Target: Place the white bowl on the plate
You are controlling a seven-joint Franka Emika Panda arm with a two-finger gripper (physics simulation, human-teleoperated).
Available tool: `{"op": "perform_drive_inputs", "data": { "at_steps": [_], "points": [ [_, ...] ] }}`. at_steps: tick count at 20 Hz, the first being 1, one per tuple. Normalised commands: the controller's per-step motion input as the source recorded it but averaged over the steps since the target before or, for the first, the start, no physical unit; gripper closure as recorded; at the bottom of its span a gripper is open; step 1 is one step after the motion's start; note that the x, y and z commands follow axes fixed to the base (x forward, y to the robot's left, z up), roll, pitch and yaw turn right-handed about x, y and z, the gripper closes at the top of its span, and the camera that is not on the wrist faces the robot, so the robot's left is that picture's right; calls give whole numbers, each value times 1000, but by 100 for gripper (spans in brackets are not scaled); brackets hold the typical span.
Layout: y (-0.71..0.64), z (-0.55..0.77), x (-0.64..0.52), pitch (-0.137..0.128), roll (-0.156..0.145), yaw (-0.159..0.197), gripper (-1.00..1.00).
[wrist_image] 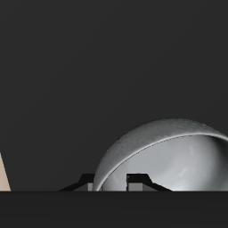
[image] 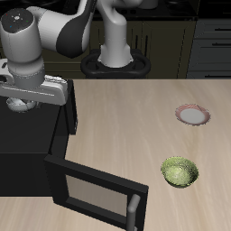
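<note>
The white bowl [wrist_image: 174, 156] is whitish-grey with a metallic sheen and sits on a dark flat surface, close in front of the wrist camera. My gripper [wrist_image: 111, 183] is low at the bowl's edge. One fingertip [wrist_image: 86, 182] is outside the rim and the other is over the bowl's inside, with a gap between them, so it is open. In the exterior view my gripper [image: 20, 105] is down on top of the black microwave [image: 32, 149] and the bowl shows just under it. The plate [image: 192, 115], pale with a reddish-pink rim, lies on the table far from the gripper.
The microwave's door [image: 95, 191] hangs open towards the table's front edge. A yellow-green textured bowl [image: 180, 172] sits on the table nearer the front edge than the plate. The robot's base [image: 115, 61] stands at the back.
</note>
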Motion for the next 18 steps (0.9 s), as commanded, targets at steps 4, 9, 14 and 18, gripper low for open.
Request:
{"op": "perform_drive_inputs", "data": {
  "at_steps": [4, 9, 14, 18],
  "points": [
    [57, 38, -63, -2, 7, 18, 100],
    [141, 203, -178, -40, 14, 1, 100],
    [196, 286, -248, -48, 20, -6, 100],
    [299, 359, -377, -61, 33, -16, 100]
  ]
}}
